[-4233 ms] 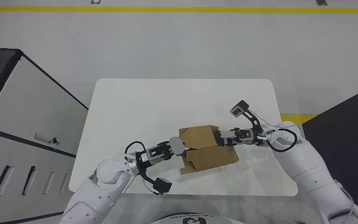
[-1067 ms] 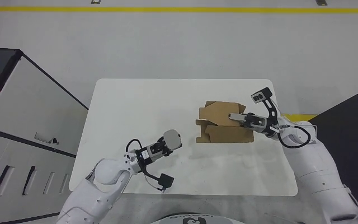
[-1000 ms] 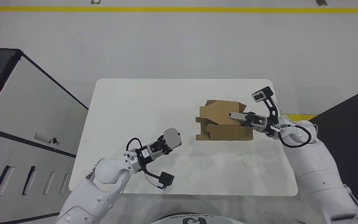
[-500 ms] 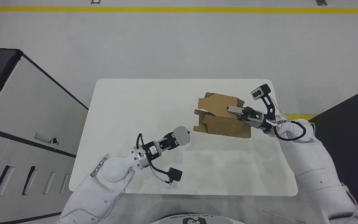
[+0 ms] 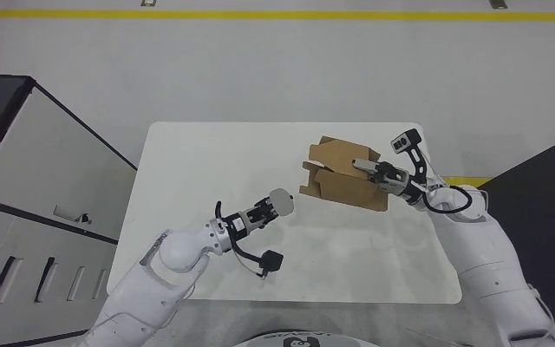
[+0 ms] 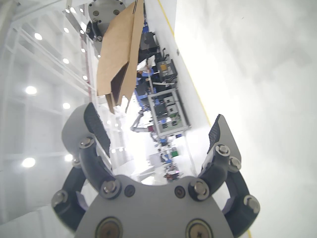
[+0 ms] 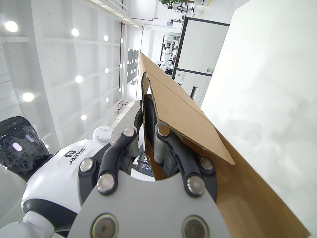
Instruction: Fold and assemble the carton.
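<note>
White table (image 5: pixel 217 156) on a pale grey floor (image 5: pixel 260 69), a yellow line (image 5: pixel 277 15) beyond it, a grey cabinet (image 5: pixel 52 173) just beside.

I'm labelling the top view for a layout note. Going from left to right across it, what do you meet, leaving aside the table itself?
Grey cabinet → left gripper, open above the table → carton, clamped by the right gripper.
</note>
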